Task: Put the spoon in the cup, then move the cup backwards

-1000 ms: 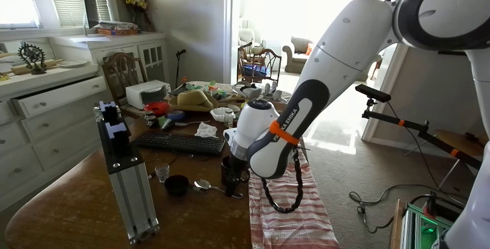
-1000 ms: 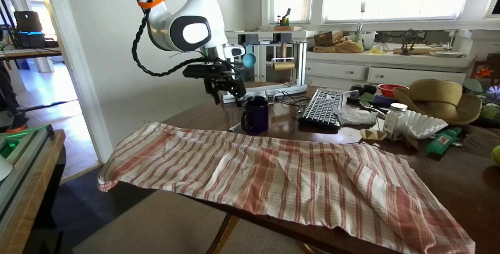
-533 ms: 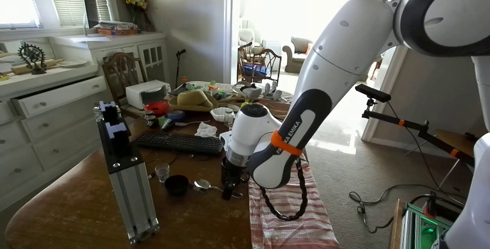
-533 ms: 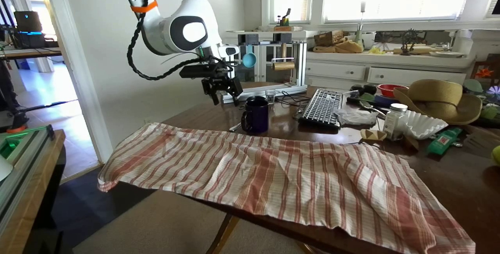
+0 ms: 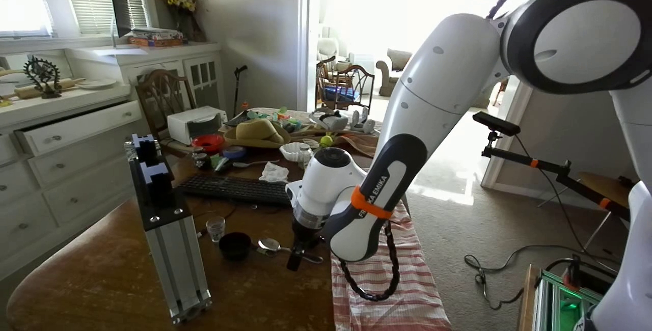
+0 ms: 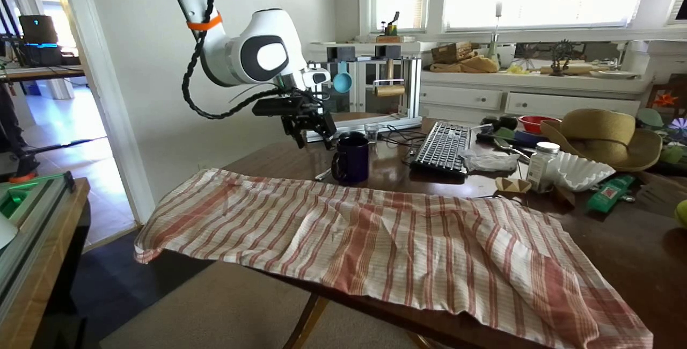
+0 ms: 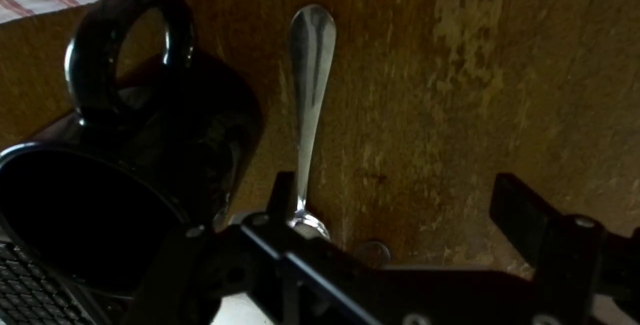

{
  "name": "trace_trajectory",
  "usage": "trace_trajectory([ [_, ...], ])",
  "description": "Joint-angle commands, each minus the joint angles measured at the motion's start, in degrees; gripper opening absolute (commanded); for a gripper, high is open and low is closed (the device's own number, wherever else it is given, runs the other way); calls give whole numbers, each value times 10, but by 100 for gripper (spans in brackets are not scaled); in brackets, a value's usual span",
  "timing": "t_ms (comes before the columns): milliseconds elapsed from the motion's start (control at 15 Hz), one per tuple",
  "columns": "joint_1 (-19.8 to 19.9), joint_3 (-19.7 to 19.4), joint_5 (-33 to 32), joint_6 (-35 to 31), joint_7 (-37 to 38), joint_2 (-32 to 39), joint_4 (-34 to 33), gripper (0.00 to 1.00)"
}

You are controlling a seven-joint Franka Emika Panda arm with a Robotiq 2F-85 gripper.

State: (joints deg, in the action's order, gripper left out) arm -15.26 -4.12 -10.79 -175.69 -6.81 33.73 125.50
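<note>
The silvery spoon (image 7: 312, 70) lies flat on the wooden table, its handle toward the striped towel; in the wrist view my gripper hides most of its bowl. In an exterior view the spoon's bowl (image 5: 269, 244) shows left of the gripper. The black cup (image 7: 210, 115) stands upright beside the spoon, handle toward the towel, and also shows as the cup (image 6: 351, 158) in an exterior view. My gripper (image 7: 395, 190) hangs above the table, jaws wide apart and nothing between them. Its left finger (image 7: 282, 192) appears just beside the spoon's neck.
A small dark bowl (image 5: 235, 246) and a clear glass (image 5: 216, 229) stand beyond the spoon's bowl. An aluminium post frame (image 5: 175, 265) rises near them. The keyboard (image 6: 441, 145) lies past the cup, and a striped towel (image 6: 349, 220) covers the table's edge.
The arm has moved a little left and lower in an exterior view, with the gripper still in front of the cup. The spoon and cup have stayed put, and the jaws remain apart.
</note>
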Motion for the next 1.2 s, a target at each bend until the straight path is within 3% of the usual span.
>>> trace_trajectory([
  [0, -16, -21, -18, -14, 9, 44, -43, 100],
  [600, -26, -28, -66, -6, -33, 85, -97, 100],
  [1133, -18, -28, -66, 2, -34, 116, -128, 100],
])
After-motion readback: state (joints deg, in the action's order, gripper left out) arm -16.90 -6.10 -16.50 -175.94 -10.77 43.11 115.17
